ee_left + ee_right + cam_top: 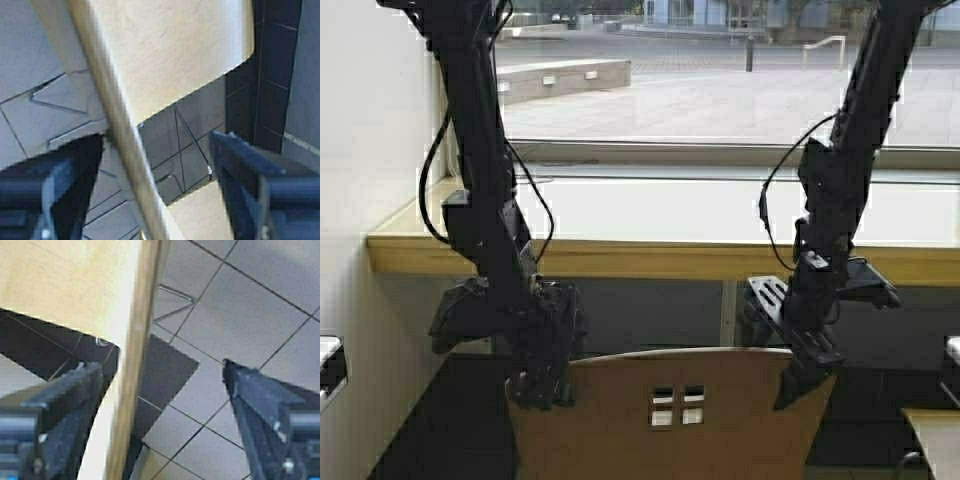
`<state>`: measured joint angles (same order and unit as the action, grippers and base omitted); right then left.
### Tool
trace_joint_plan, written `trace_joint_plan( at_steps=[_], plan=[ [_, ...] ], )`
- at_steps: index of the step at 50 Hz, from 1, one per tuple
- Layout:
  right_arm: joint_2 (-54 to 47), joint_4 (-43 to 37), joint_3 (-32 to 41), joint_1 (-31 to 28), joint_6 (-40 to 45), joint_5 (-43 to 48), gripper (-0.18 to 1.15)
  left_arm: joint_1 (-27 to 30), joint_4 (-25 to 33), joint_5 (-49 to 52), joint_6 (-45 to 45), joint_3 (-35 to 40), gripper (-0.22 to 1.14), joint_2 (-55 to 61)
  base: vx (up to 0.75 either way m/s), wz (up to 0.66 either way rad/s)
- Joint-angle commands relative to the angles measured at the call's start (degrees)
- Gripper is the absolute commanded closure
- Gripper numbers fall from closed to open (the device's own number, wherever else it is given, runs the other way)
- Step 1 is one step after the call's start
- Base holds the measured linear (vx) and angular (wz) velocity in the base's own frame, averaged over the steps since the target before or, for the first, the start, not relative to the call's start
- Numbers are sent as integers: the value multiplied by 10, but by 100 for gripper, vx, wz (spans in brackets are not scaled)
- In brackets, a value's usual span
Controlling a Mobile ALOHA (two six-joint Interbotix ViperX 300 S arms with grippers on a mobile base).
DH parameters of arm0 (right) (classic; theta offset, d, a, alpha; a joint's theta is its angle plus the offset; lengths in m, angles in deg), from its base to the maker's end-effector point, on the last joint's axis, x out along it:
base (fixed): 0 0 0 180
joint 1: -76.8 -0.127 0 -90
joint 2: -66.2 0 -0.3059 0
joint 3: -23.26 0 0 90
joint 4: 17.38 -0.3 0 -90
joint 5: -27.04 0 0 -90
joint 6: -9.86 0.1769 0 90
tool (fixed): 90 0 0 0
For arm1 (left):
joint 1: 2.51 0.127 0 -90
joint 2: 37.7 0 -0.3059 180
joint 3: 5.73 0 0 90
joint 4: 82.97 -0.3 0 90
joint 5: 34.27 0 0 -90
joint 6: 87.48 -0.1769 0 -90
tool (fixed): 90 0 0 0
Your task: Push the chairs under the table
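Note:
One light plywood chair [665, 415] stands in front of me, its curved backrest with the four-square cutout at the bottom of the high view. The long pale table [660, 215] with a wood edge runs under the window just beyond it. My left gripper [545, 385] is open and straddles the backrest's top edge [120, 135] at its left corner. My right gripper [800, 375] is open and straddles the top edge [132, 390] at the right corner. The chair's seat [165, 45] and chrome legs [192, 145] show below in the wrist views.
A white wall [370, 150] closes in on the left. A table leg [728, 312] stands behind the chair. Another wood surface's corner [935, 435] shows at the lower right. The floor is grey tile [250, 315] with a dark strip by the wall.

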<state>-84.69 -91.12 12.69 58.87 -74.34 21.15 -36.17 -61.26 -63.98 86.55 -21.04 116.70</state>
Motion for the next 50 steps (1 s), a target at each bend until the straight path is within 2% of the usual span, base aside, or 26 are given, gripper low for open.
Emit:
trace_joint_plan(
  at_steps=[1, 17, 22, 28, 34, 38, 46, 48, 50],
  plan=[
    [-6, 4, 16, 4, -2, 3, -7, -2, -2, -3, 1, 21, -3, 7, 4, 5],
    [-49, 30, 43, 4, -3, 0, -7, -2, -2, -3, 1, 43, -2, 36, 3, 3],
    [-53, 33, 47, 4, -3, 0, -5, -2, -2, -2, 1, 46, 10, 40, 0, 1],
    [-54, 35, 48, 4, -3, 1, 1, -2, 0, -2, 1, 47, 42, 43, 0, 0],
    [-54, 36, 47, 4, -3, 3, 22, -1, 4, -2, 2, 47, 76, 43, 0, 0],
    [-55, 36, 47, 4, -3, 3, 43, -2, 7, -2, 2, 48, 90, 44, 0, 0],
    [-58, 36, 44, 4, -3, 3, 93, -1, 11, -2, 1, 54, 88, 46, 1, 2],
    [-59, 36, 43, 4, -3, 2, 98, -2, 13, -2, 1, 56, 88, 46, 3, 4],
    [-59, 36, 43, 4, -3, 2, 98, -1, 14, -1, 1, 57, 88, 46, 4, 3]
  ],
)
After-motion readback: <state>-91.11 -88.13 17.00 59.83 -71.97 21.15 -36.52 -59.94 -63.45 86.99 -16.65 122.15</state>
